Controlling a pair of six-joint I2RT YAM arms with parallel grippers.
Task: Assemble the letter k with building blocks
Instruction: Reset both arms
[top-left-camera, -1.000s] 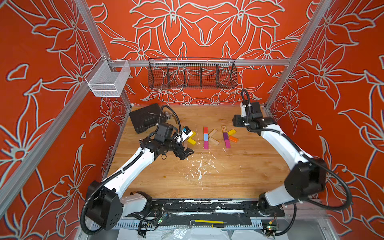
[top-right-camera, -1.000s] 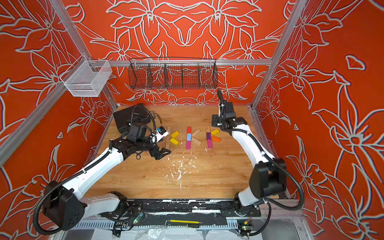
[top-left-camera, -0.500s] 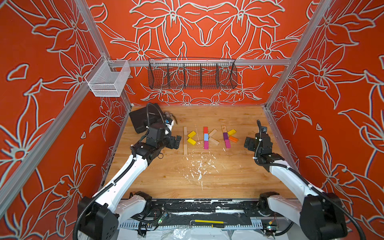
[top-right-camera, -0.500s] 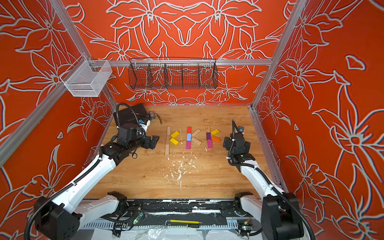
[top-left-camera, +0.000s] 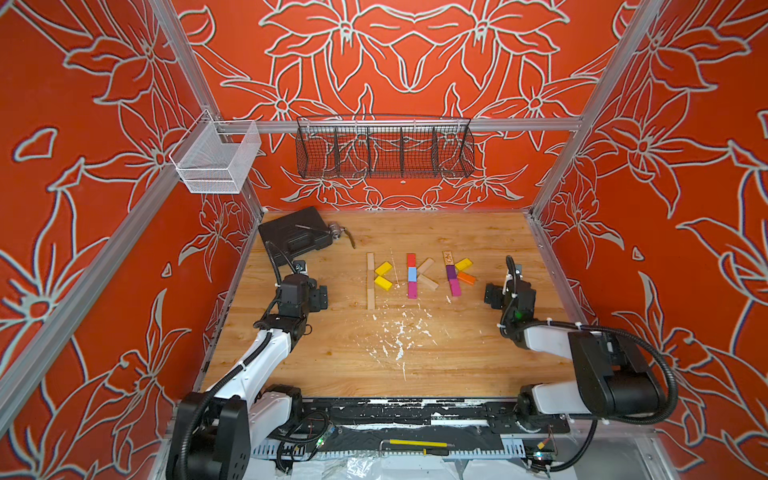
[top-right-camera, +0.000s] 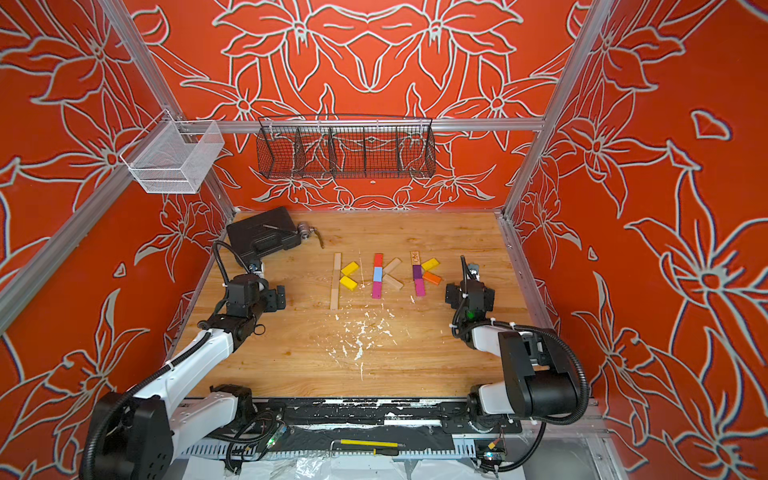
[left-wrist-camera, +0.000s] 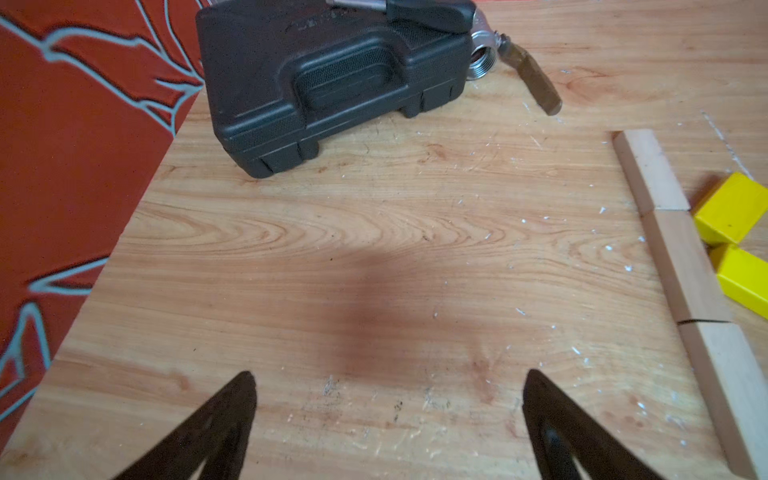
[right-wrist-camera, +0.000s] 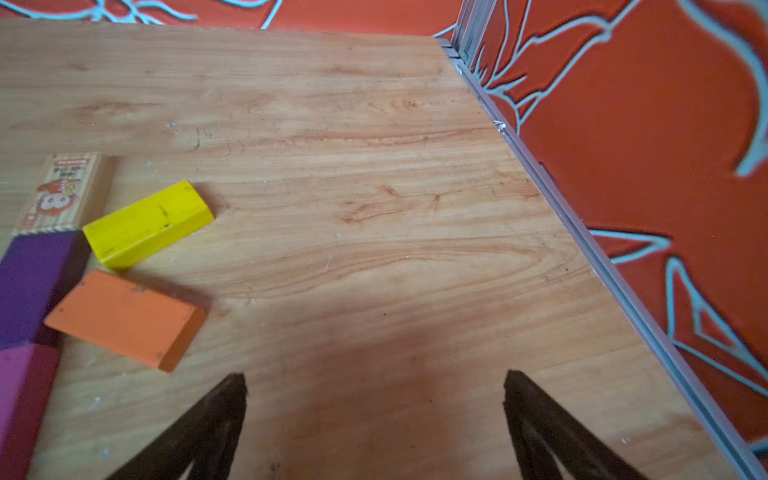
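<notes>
Three k shapes of building blocks lie side by side in both top views. The left one has a pale wood stem (top-left-camera: 370, 281) (left-wrist-camera: 681, 266) and two yellow blocks (top-left-camera: 383, 276) (left-wrist-camera: 731, 208). The middle one has a red, blue and magenta stem (top-left-camera: 411, 276) with pale wood arms (top-left-camera: 428, 282). The right one has a printed, purple (right-wrist-camera: 33, 286) and magenta stem (top-left-camera: 451, 272), a yellow arm (right-wrist-camera: 147, 224) and an orange arm (right-wrist-camera: 124, 318). My left gripper (top-left-camera: 319, 297) (left-wrist-camera: 388, 386) hovers open left of them. My right gripper (top-left-camera: 492, 296) (right-wrist-camera: 374, 388) hovers open to their right. Both hold nothing.
A black plastic case (top-left-camera: 293, 237) (left-wrist-camera: 328, 83) lies at the back left with a metal valve (top-left-camera: 338, 232) (left-wrist-camera: 484, 58) beside it. White paint flecks (top-left-camera: 399, 336) dot the table's middle. A black wire basket (top-left-camera: 384, 151) and a white mesh basket (top-left-camera: 216, 160) hang on the walls.
The left gripper drew back to the left from the yellow blocks, uncovering the pale stem. The right arm swung from the table's back to the near right of the blocks, its jaws wider.
</notes>
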